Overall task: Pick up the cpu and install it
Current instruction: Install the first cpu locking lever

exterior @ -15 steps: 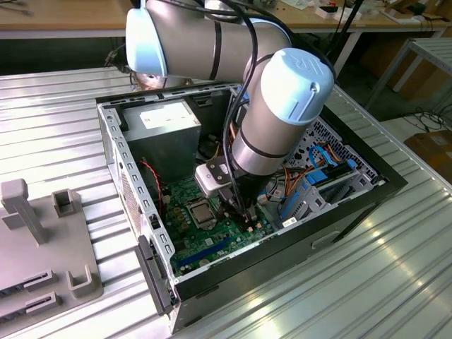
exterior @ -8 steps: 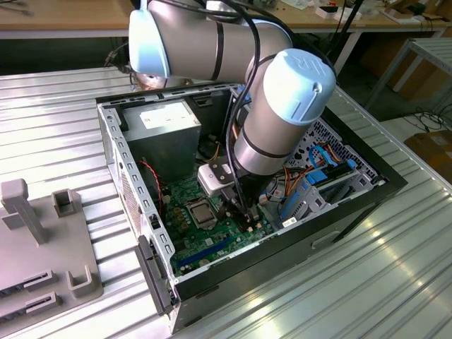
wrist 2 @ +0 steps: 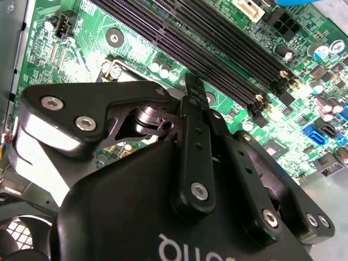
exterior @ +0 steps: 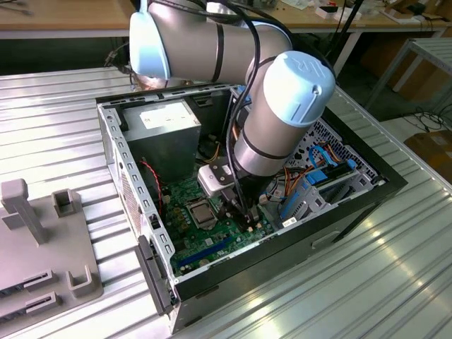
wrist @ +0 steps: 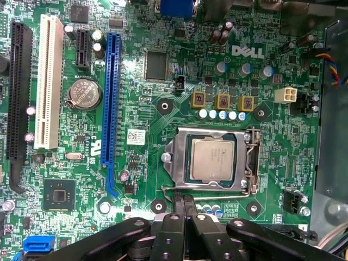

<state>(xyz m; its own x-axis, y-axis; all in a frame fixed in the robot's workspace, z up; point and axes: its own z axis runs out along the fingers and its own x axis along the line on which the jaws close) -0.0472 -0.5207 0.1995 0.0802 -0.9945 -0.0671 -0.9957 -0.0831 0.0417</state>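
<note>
Your cpu (wrist: 212, 158) is seated in the socket (wrist: 213, 159) on the green motherboard (wrist: 147, 147), lying flat with its silver-grey metal face up. It is nearly square, so no long axis can be stated; in the first wrist view its edges run parallel to the socket frame. One cpu is visible. In the exterior view the cpu (exterior: 200, 209) sits near the middle of the board, inside the open computer case (exterior: 134, 191), which rests on the ribbed metal table (exterior: 49, 127).

Your hand (wrist: 185, 204) is empty. In the first wrist view its two fingertips are together, touching or all but touching, and they stand just outside the socket's edge, at six o'clock from the cpu, not on the chip. In the second wrist view the hand (wrist 2: 194, 89) shows its fingers pressed together above the board, beside the four black memory slots (wrist 2: 206, 49). In the exterior view the hand (exterior: 245, 215) hangs from the arm (exterior: 279, 113) at about three o'clock of the cpu, close to it.

Counted on the board in the first wrist view: one blue expansion slot (wrist: 111, 98), one white slot (wrist: 48, 81), one coin cell (wrist: 85, 92), three yellow-topped square components (wrist: 222, 101) in a row. A grey fixture (exterior: 42, 247) lies on the table at nine o'clock of the case.
</note>
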